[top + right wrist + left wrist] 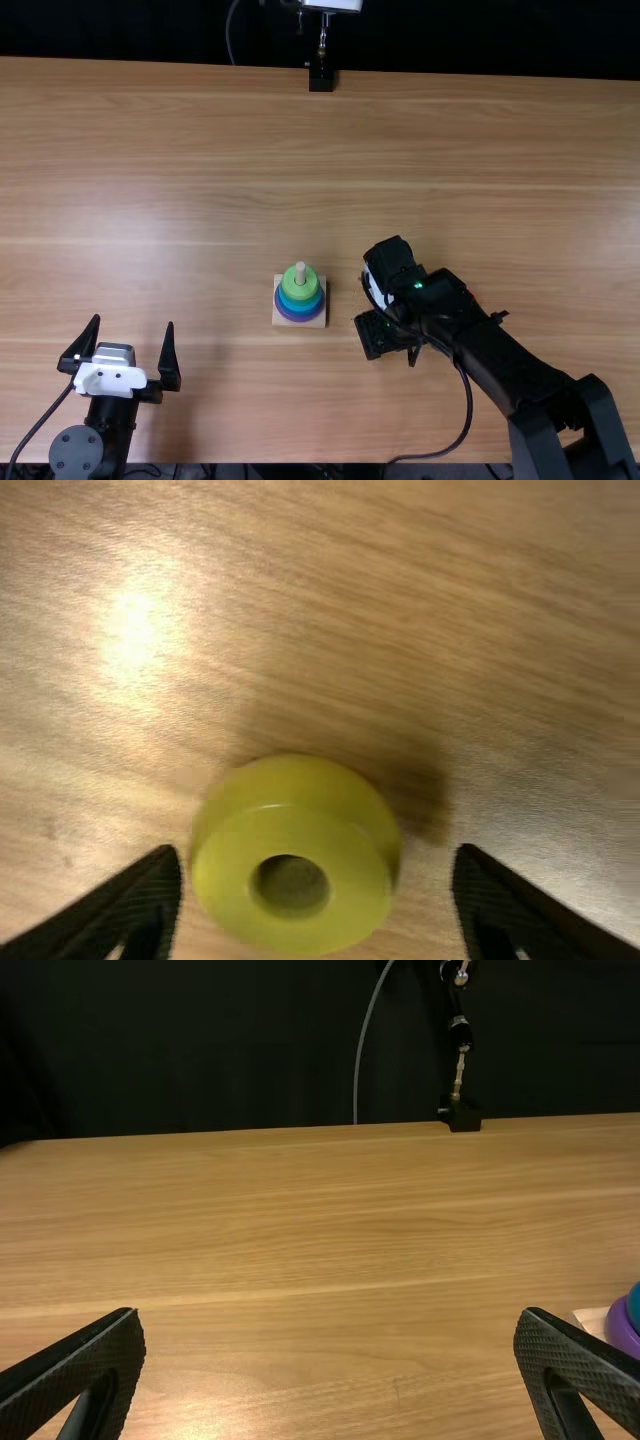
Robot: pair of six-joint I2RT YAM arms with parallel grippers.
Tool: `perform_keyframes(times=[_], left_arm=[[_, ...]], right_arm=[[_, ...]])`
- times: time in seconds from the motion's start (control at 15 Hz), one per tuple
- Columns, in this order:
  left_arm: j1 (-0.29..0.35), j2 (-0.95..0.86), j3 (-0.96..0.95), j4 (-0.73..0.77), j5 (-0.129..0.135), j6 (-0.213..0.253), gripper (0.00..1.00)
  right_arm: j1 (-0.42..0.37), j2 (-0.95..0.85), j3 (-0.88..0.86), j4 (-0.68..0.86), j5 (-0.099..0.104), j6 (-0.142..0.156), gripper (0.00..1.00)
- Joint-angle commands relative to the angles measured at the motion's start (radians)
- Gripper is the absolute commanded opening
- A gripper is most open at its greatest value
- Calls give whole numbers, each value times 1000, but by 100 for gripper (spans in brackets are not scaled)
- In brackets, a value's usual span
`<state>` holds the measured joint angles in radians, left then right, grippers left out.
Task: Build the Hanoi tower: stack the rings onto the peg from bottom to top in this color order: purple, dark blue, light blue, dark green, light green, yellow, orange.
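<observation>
The right gripper (317,858) hangs with its fingers apart at the yellow ring (230,895), which lies flat on the bare wood of the table (200,180), hole facing up; the ring sits between the two fingers but closer to one, with a wider gap on the other side. To the left of that arm, near the middle of the table, a square wooden base (277,322) carries the peg (300,272), with a light green ring (312,285) uppermost, blue below it and a purple ring (300,318) at the foot; the left gripper (134,322) stands well apart from the stack, fingers wide and nothing between them.

The step in hand appears to be picking up yellow, the next colour due, with orange to follow; a good grasp would first even the two gaps, so that neither finger nudges the ring sideways, then bring the fingers low on its wall before closing; a hold only on the upper edge could let it tip or squirt out. Once gripped, it should rise straight, hole level, clear of the peg's tip before crossing; the hole then needs centring over the peg before any lowering, and release is best left until the ring is threaded, the fingers parting gently to spare the green below.
</observation>
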<state>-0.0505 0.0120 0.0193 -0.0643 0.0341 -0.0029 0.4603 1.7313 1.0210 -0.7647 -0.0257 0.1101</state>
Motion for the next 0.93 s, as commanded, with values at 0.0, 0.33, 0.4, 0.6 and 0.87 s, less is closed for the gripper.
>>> perform_keyframes(times=[0.0, 0.33, 0.4, 0.6, 0.87], left_arm=[[8, -12, -19, 0, 6, 10, 100], [8, -12, -19, 0, 6, 10, 100], [8, -12, -19, 0, 6, 10, 100], [8, -12, -19, -2, 6, 10, 100], [8, -12, -19, 0, 6, 10, 100]], right_arm=[[32, 13, 17, -2, 86, 17, 9], [72, 10, 17, 3, 134, 19, 0], [72, 7, 25, 5, 133, 19, 0], [71, 2, 88, 13, 133, 19, 0], [63, -1, 264, -65, 134, 10, 0]])
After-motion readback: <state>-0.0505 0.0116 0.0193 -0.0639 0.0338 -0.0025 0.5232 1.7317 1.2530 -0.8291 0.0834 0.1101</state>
